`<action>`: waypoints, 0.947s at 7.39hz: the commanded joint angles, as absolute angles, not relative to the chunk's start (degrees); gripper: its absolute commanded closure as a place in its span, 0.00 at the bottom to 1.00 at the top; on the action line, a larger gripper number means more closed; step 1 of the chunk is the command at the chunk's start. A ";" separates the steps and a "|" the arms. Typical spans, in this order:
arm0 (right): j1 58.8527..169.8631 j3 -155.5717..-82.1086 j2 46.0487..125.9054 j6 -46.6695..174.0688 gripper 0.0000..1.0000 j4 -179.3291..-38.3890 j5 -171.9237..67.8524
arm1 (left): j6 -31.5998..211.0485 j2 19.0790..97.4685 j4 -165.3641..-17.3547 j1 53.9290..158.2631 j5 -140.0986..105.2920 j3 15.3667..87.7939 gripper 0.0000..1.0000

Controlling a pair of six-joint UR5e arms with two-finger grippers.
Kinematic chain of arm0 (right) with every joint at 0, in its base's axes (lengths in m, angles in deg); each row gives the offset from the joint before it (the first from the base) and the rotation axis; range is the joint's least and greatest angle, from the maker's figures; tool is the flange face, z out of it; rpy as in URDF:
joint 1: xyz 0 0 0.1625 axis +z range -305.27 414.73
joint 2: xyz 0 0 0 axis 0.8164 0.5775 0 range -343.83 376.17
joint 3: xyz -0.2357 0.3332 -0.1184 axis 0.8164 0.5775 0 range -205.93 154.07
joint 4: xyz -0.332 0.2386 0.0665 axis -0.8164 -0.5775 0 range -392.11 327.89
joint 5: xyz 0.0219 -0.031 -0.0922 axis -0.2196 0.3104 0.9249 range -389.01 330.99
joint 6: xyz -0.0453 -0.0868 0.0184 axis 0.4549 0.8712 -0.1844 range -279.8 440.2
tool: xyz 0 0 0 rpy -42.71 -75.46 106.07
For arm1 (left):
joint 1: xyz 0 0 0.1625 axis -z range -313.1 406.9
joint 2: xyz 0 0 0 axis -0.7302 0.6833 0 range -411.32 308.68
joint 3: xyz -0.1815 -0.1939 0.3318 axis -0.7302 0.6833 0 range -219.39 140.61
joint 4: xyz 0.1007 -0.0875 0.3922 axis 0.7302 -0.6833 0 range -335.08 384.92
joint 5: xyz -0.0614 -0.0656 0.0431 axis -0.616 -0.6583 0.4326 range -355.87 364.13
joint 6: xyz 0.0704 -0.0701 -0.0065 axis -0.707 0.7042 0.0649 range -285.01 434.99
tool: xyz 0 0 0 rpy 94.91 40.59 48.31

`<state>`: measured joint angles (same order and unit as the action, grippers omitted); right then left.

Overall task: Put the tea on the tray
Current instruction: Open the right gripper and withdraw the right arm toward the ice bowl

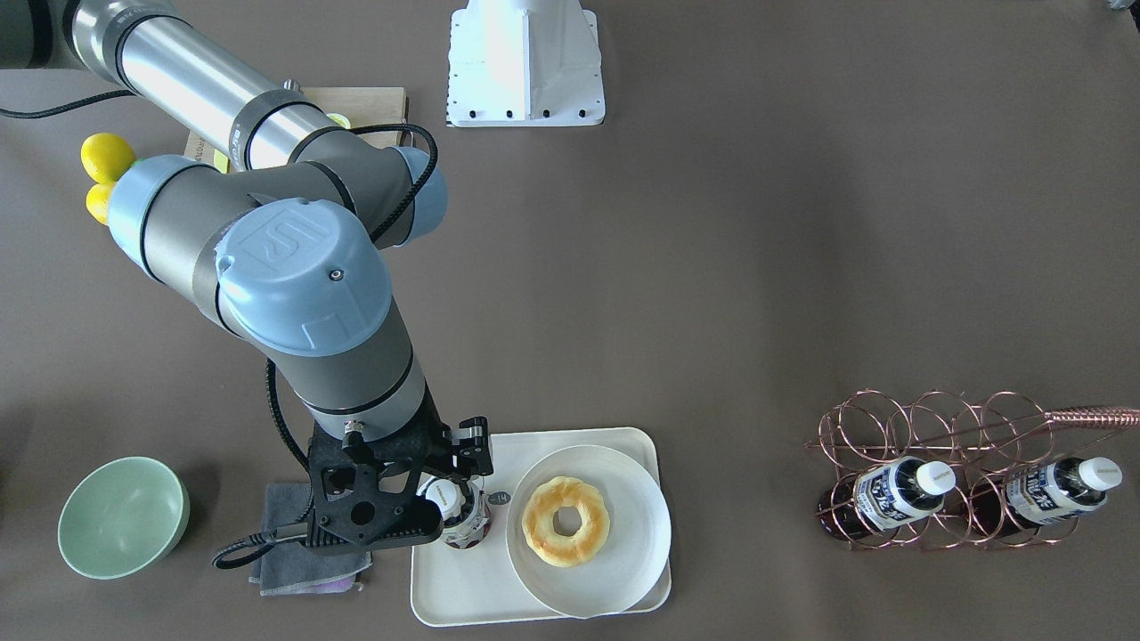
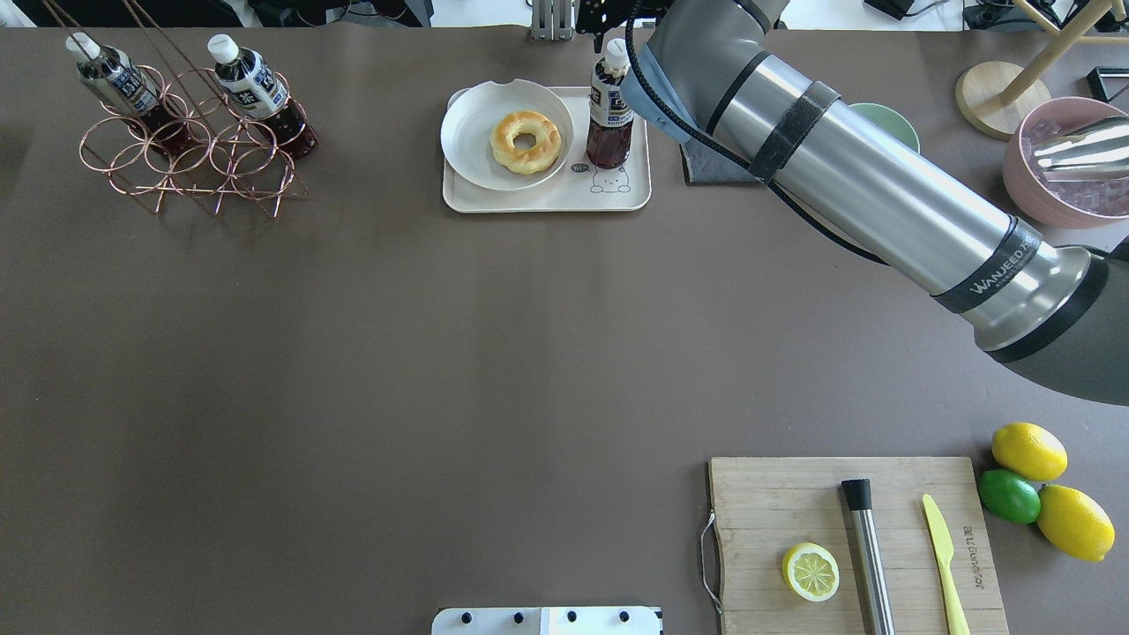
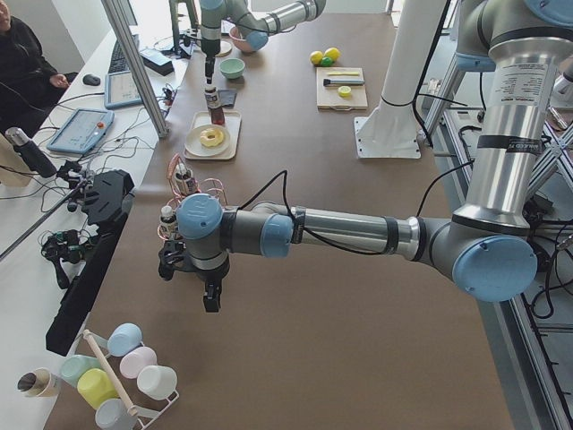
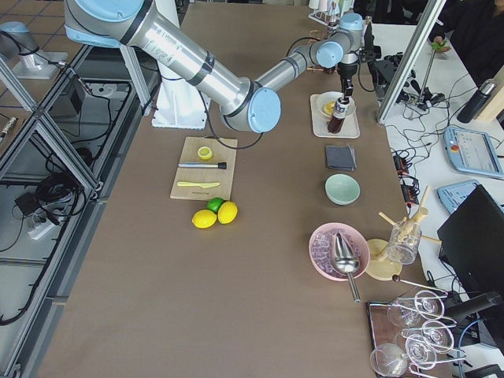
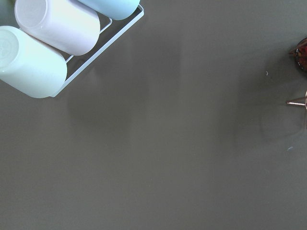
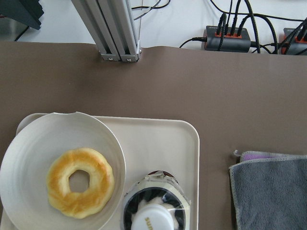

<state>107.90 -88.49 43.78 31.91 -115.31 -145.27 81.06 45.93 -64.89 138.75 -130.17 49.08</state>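
On the tray (image 1: 463, 596) the tea (image 1: 468, 521) stands upright. My right gripper (image 2: 611, 35) has let go of it. I should rise straight.

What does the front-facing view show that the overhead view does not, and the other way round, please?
Only the front-facing view shows the green bowl whole; overhead, the right arm hides most of it. Only the overhead view shows the pink bowl of ice, the wooden stand and the tray's bear drawing. Both show the tray, the tea bottle standing on it, the plate with a doughnut, and the wire rack holding two more bottles.
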 commanded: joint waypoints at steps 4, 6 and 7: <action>112.81 -128.76 65.06 32.64 0.00 -138.05 -150.39 | 81.06 44.93 -64.91 138.92 -130.34 49.56 0.03; 114.83 -138.41 75.11 37.89 0.00 -146.85 -147.68 | 81.06 44.57 -64.99 139.27 -130.43 49.73 0.03; 115.89 -138.43 78.36 45.32 0.00 -153.94 -142.53 | 81.06 44.39 -64.99 139.97 -130.52 49.91 0.03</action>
